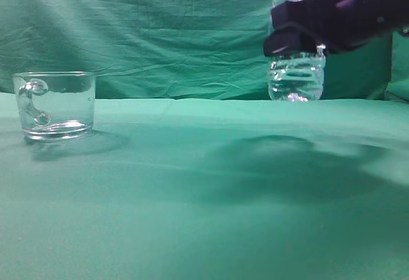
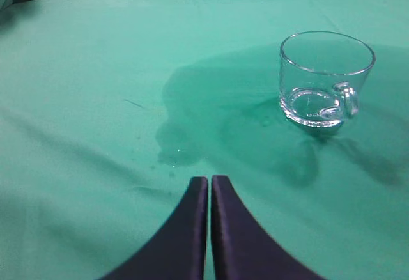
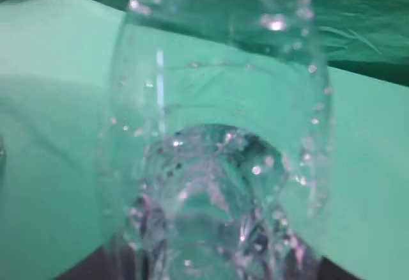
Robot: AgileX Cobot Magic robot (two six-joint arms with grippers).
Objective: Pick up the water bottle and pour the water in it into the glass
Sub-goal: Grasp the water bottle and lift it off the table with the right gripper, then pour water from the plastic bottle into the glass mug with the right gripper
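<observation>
Green cloth (image 1: 204, 216) fills the exterior foreground; glass (image 1: 56, 105) far left, well apart from water bottle (image 1: 296, 69), which right gripper (image 1: 307, 34) clamps across its middle. Left wrist: left gripper (image 2: 209, 187) pressed closed, holding nothing; a shadow lies beside the glass. Right wrist: bottle's ribbed wall, water (image 3: 211, 184) inside.

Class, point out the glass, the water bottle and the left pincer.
glass (image 1: 61, 104): exterior view, on its front wall.
water bottle (image 1: 296, 78): exterior view, on its ribbed lower body.
left pincer (image 2: 209, 194): left wrist view, between its closed fingertips.
</observation>
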